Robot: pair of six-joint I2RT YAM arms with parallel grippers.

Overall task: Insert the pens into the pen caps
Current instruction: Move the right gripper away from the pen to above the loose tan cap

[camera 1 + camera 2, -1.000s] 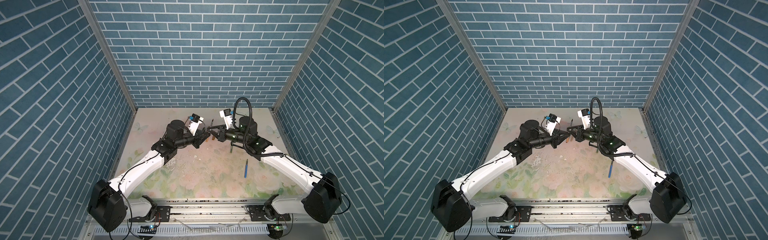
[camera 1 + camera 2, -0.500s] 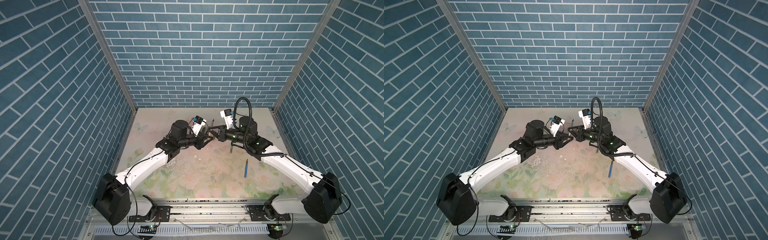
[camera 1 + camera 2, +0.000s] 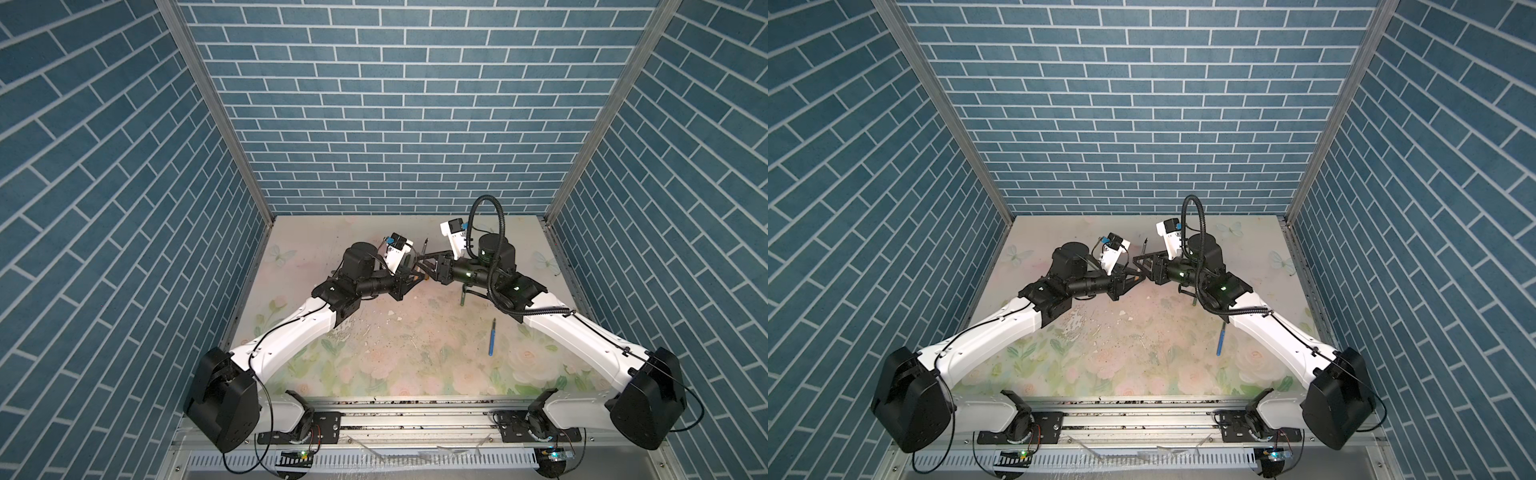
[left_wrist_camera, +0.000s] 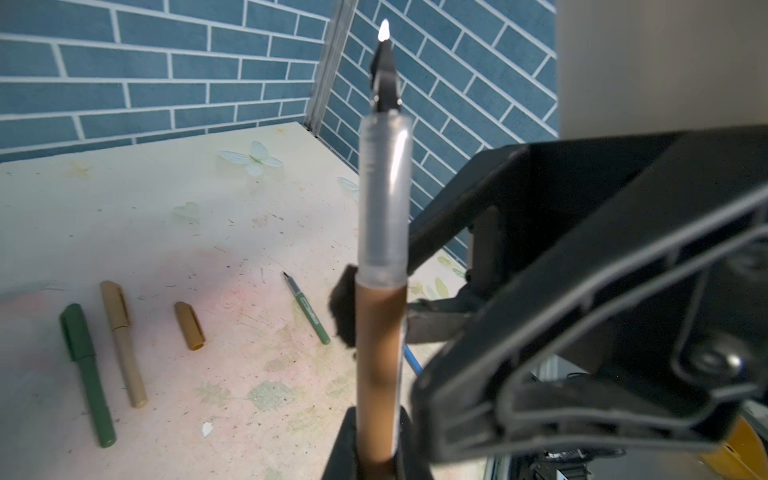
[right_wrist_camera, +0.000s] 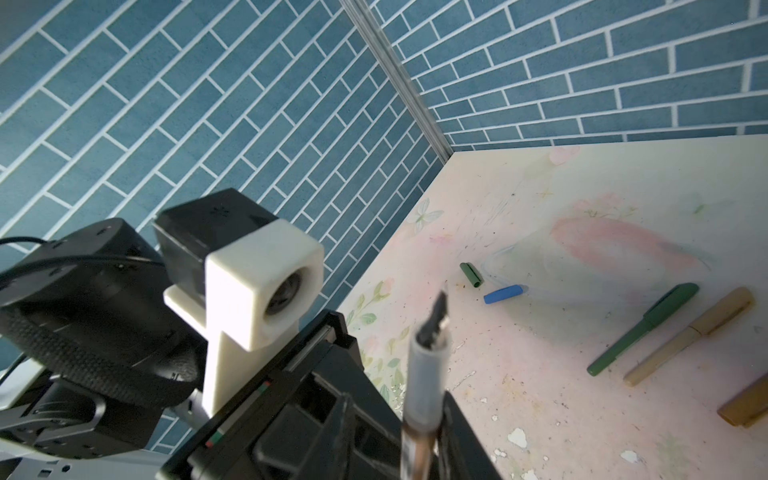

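Above the back middle of the table my left gripper (image 3: 411,275) (image 3: 1133,277) (image 4: 374,440) is shut on the lower end of an orange-brown pen (image 4: 380,332) (image 5: 422,386) (image 3: 423,249). The pen stands upright, dark tip up. My right gripper (image 3: 427,267) (image 3: 1140,266) (image 5: 420,440) is open, its fingers either side of the same pen higher up. On the table lie an amber-brown cap (image 4: 190,326) (image 5: 744,405), a green pen (image 4: 309,311) (image 3: 462,296), a blue pen (image 3: 492,336) (image 3: 1221,340), a green cap (image 5: 471,274) and a blue cap (image 5: 503,294).
A capped green pen (image 4: 87,374) (image 5: 644,332) and a capped tan pen (image 4: 122,340) (image 5: 690,340) lie side by side near the amber-brown cap. Brick-patterned walls (image 3: 395,104) close the table on three sides. Both arms' forearms slant in from the front corners.
The left wrist has turned and edged closer to the right gripper, still holding the pen. The right gripper's jaws have parted from the pen. The right arm has stayed in place.
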